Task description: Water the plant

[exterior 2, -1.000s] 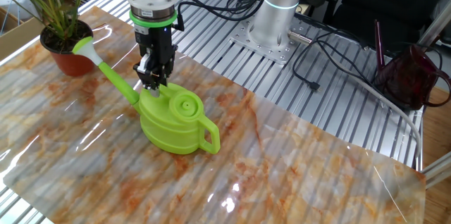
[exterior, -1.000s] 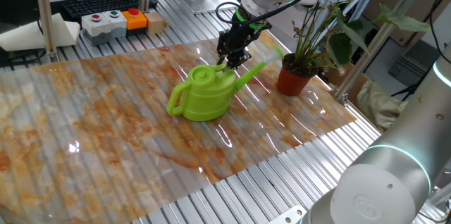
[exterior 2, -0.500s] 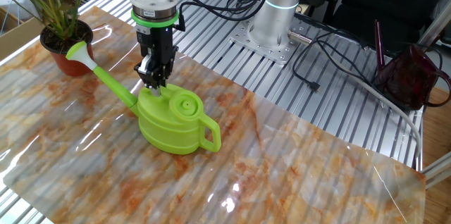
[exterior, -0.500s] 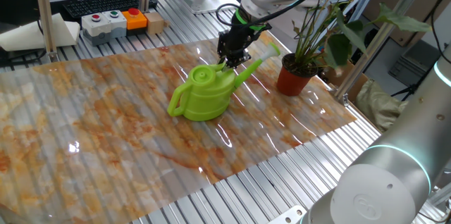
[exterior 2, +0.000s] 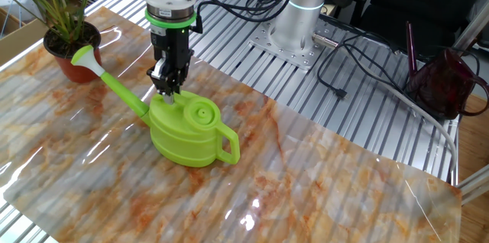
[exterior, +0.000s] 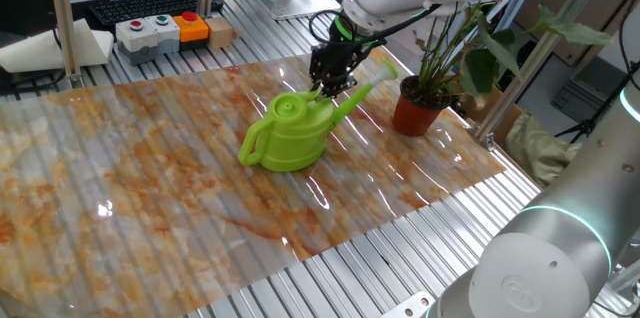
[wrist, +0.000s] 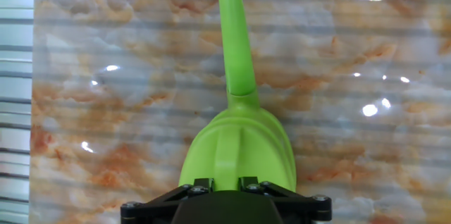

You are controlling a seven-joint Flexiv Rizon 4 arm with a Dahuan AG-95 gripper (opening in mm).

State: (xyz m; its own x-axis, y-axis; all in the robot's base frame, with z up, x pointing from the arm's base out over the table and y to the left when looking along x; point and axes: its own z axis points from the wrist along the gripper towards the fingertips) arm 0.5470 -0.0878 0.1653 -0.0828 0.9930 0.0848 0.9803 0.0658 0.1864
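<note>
Looking for any brand or label here and honestly there's no writing I can read on anything.

Going left to right in the one fixed view: a button box (exterior: pixel 160 32) with coloured knobs sits at the back, too small to make out any lettering. Then the can (exterior: pixel 293 130), lime green, on the marble-look mat (exterior: pixel 150 178), handle pointing left and spout aiming right. The gripper (exterior: pixel 329 86) is down on the can's top near the base of the spout, jaws nearly together and pinched on the can's upper strap, as far as I can tell. In the hand view its fingers (wrist: pixel 203 184) sit against the green body, but the actual contact is hidden under the hand at the bottom edge.

Far right is the plant (exterior: pixel 450 43): thin long stems, big dark green leaves, small terracotta-red pot (exterior: pixel 417 113), standing on the mat's right end just beyond the spout tip, not touching it. Its top leaves are partly hidden behind the arm, and in the other fixed view it's cut off by the corner.
</note>
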